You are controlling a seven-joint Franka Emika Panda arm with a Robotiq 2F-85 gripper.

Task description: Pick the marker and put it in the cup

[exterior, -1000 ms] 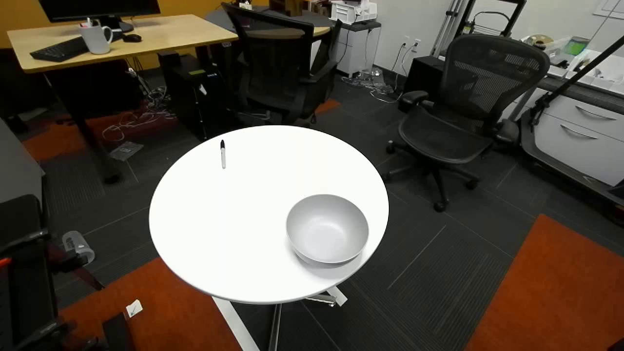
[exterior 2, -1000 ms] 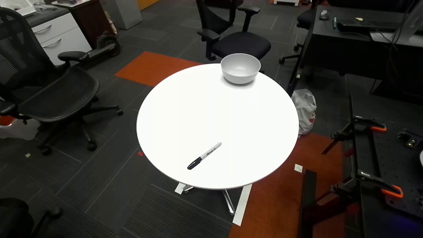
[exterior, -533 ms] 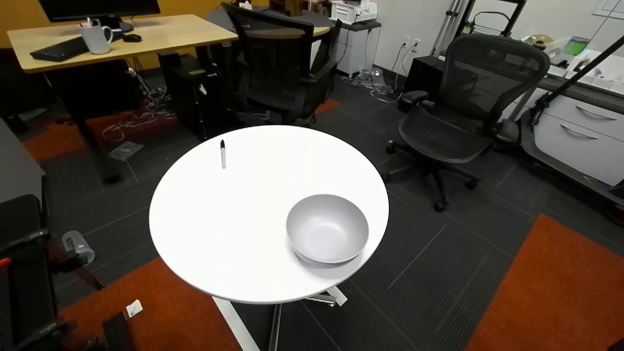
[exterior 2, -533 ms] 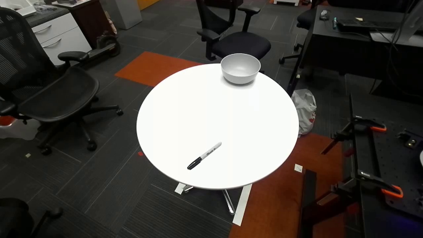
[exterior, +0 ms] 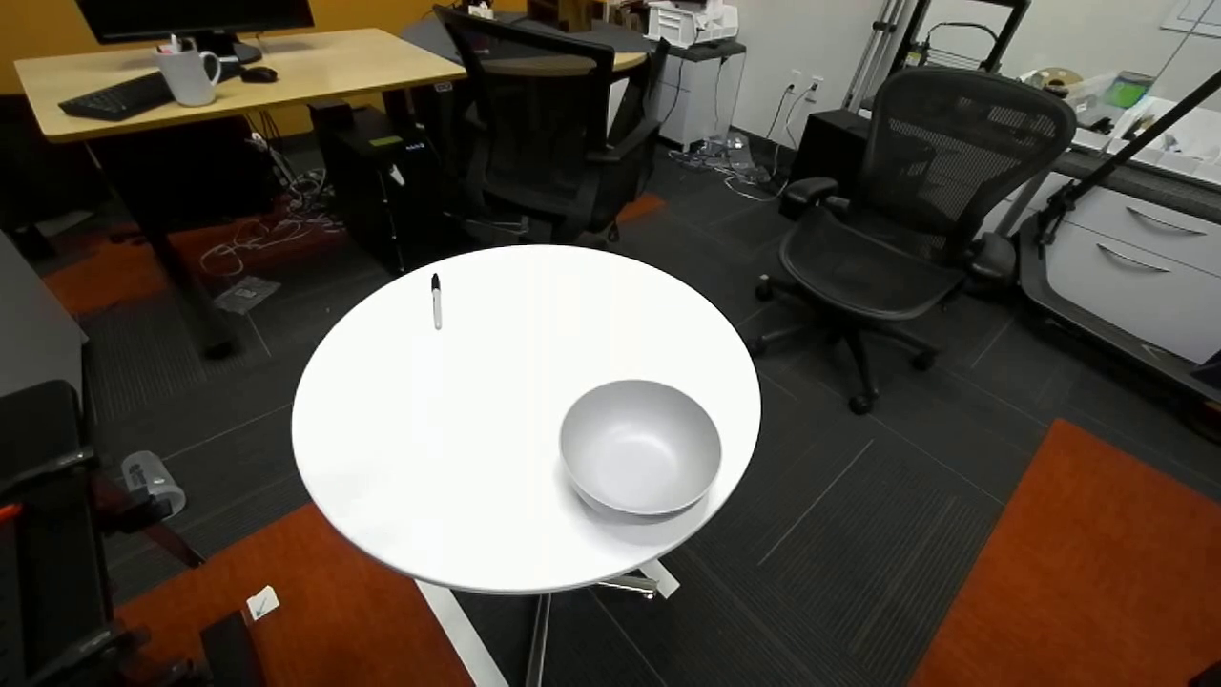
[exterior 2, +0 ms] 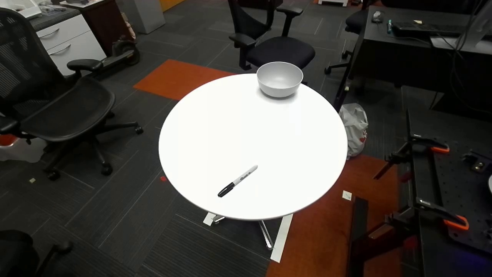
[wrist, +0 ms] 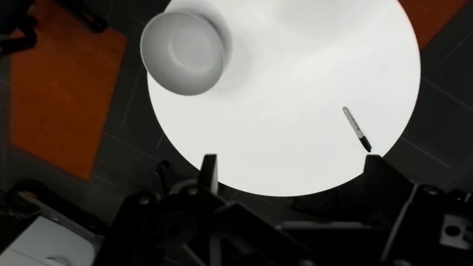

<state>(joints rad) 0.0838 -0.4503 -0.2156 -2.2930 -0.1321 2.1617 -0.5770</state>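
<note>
In the wrist view, my gripper [wrist: 291,162] has its jaws spread wide. Between the two fingertips [wrist: 209,164] I see only the white table [wrist: 281,129], so they hold nothing. The fingertip on the 4 o'clock side appears very near to the black cap of the marker [wrist: 357,128], yet both exterior views show that nothing touches the marker.

The marker lies flat on the table between 4 and 5 o'clock, its cap pointing to 5. The cup [wrist: 159,55] stands upright at 9 o'clock. In an exterior view the marker [exterior 2: 238,180] lies between 6 and 7 o'clock, with the cup near 1; in an exterior view the marker [exterior: 437,305] is at 11 o'clock and the cup at 4.

In the wrist view, the frame cuts off the table at 12 o'clock. The gripper's body is black on a dark background, so I distinguish its parts with difficulty. The arm behind it is outside the pictures, and I cannot tell how its joints stand. The wrist camera looks down on the table, and the fingers reach in from 6 o'clock, pointing toward 12.
</note>
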